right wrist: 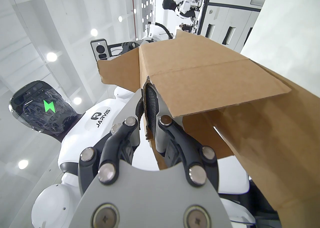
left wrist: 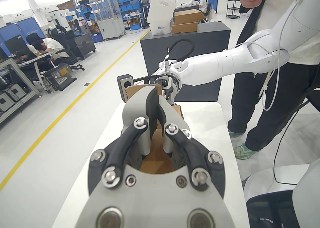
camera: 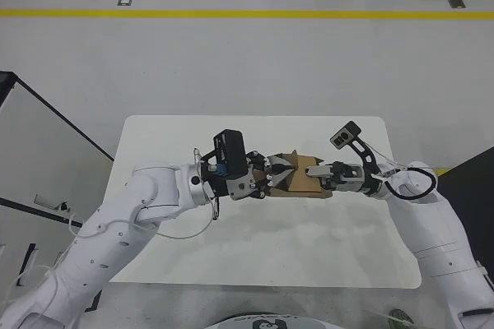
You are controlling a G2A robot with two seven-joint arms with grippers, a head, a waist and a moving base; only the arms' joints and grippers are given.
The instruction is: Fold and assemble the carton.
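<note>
Top view: carton (camera: 296, 185) half hidden, left fingers (left wrist: 135, 111) and right fingers (right wrist: 128, 111) tight on it.

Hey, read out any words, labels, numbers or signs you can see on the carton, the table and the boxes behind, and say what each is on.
On the carton: no print on the brown faces that show.
On the table: none.
On the white box on the black counter behind: a small label, too small to read.
On the brown boxes beside it: none that can be made out.
</note>
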